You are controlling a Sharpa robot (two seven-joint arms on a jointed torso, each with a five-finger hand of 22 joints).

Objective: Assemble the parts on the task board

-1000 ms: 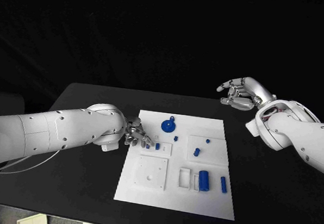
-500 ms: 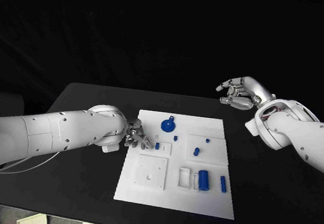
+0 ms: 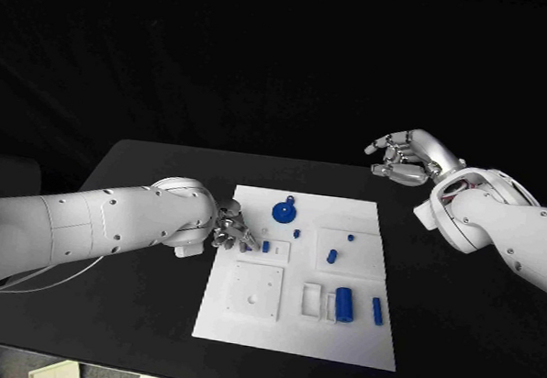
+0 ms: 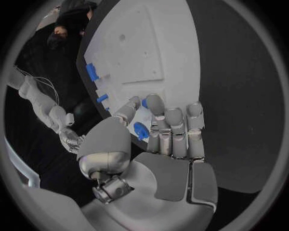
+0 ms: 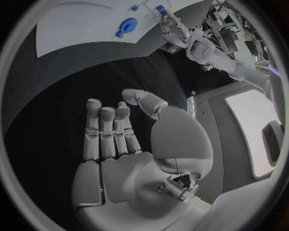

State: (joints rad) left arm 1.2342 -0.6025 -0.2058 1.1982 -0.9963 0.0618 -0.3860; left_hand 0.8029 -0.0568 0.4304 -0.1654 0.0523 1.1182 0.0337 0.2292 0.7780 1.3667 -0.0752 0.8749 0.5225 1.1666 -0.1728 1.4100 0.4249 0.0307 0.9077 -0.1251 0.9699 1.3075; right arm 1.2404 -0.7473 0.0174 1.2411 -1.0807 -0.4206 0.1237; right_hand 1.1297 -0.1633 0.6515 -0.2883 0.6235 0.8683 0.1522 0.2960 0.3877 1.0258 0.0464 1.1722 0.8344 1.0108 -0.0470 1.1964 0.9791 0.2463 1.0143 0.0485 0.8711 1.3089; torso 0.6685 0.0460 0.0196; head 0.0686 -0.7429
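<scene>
The white task board (image 3: 296,325) lies in the middle of the black table. On it are a round blue disc (image 3: 283,212), small blue pegs (image 3: 331,257), a blue cylinder (image 3: 344,303) and a slim blue bar (image 3: 377,311). My left hand (image 3: 230,227) hovers at the board's left edge with its fingers (image 4: 173,126) curled in a part-open pinch. A small blue part (image 4: 140,131) sits between its thumb and fingers. Another blue peg (image 3: 264,245) stands just beyond the fingertips. My right hand (image 3: 412,157) hangs high beyond the table's far right corner, its fingers (image 5: 108,130) curled in on nothing.
A raised white square block (image 3: 256,289) and a small rectangular slot (image 3: 311,299) sit on the near half of the board. Bare black table (image 3: 129,293) runs to the left and right of the board.
My left hand has barely moved, still at the board's left edge. The right hand has stayed where it was.
</scene>
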